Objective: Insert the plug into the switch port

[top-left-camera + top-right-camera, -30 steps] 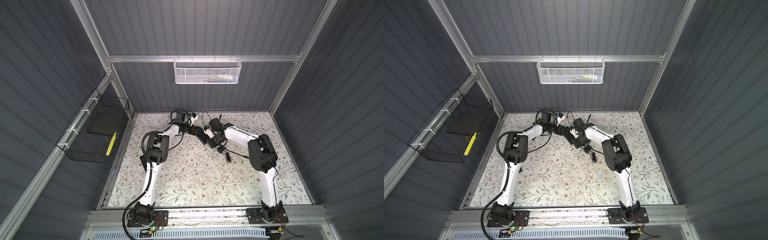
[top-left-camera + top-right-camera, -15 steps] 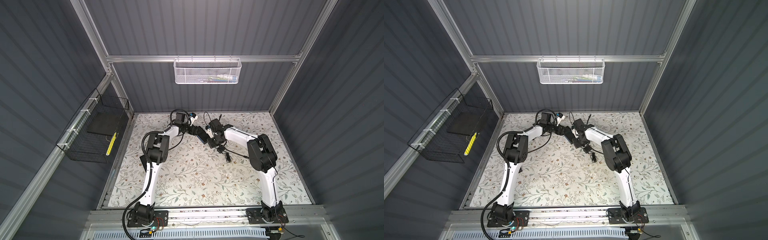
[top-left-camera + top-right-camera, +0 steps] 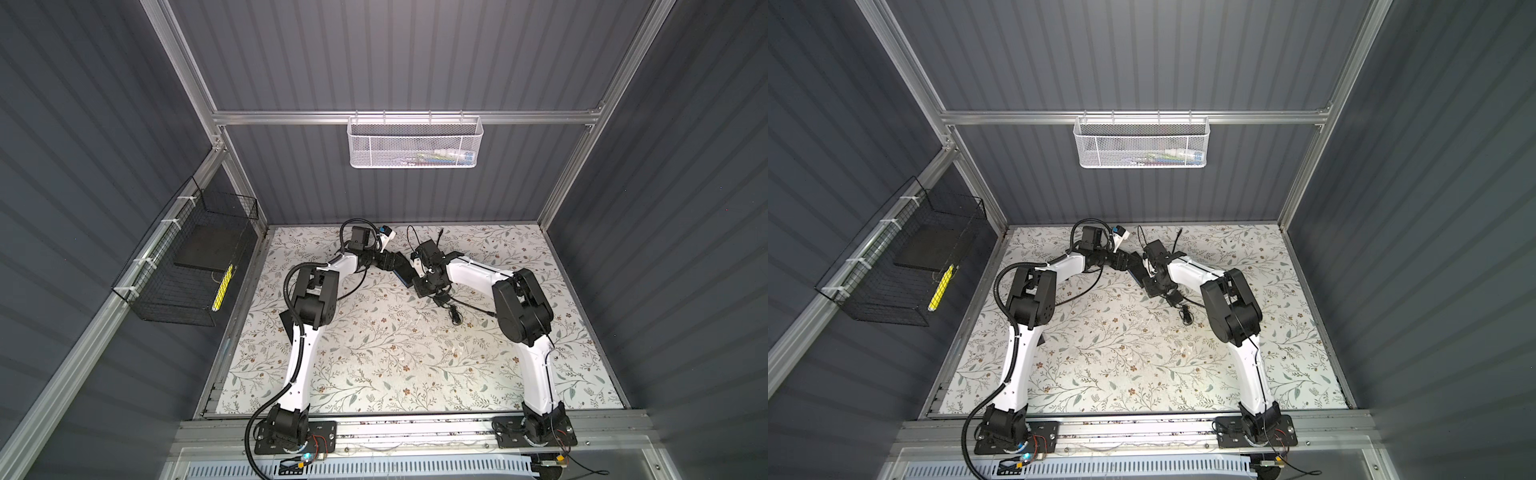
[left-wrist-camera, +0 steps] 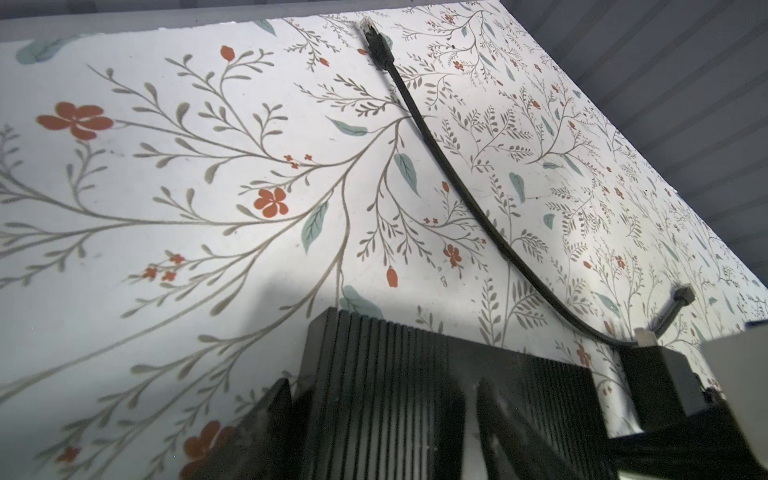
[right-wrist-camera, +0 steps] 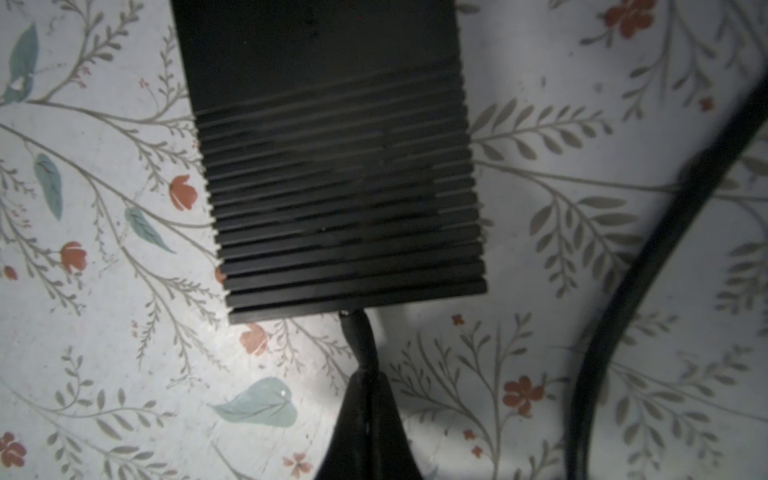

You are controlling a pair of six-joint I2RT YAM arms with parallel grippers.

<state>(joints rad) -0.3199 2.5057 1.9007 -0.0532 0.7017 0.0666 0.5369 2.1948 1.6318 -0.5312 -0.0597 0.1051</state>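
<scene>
Fingers (image 5: 365, 419) of the right gripper (image 5: 365, 376) are pinched tight on the black boot of the plug (image 5: 357, 336). The plug's tip meets the near edge of the network switch (image 5: 332, 187). The switch port on that edge is hidden, so how far the plug is in cannot be told.

The switch is a flat black ribbed box. In both top views it sits tilted between the two wrists at the back middle of the floral mat (image 3: 395, 353), its blue long face (image 3: 402, 275) turned toward the front. The left gripper (image 4: 382, 382) holds it with its fingers (image 4: 276, 415) spread wide, one along the box's edge and the other over the ribbed face.

From the plug, the black patch cable (image 4: 457, 178) runs across the mat to its free connector (image 4: 374, 41) near the back wall.

Farther out, a white mesh basket (image 3: 413, 143) hangs on the back wall and a black wire basket (image 3: 187, 266) on the left wall.
</scene>
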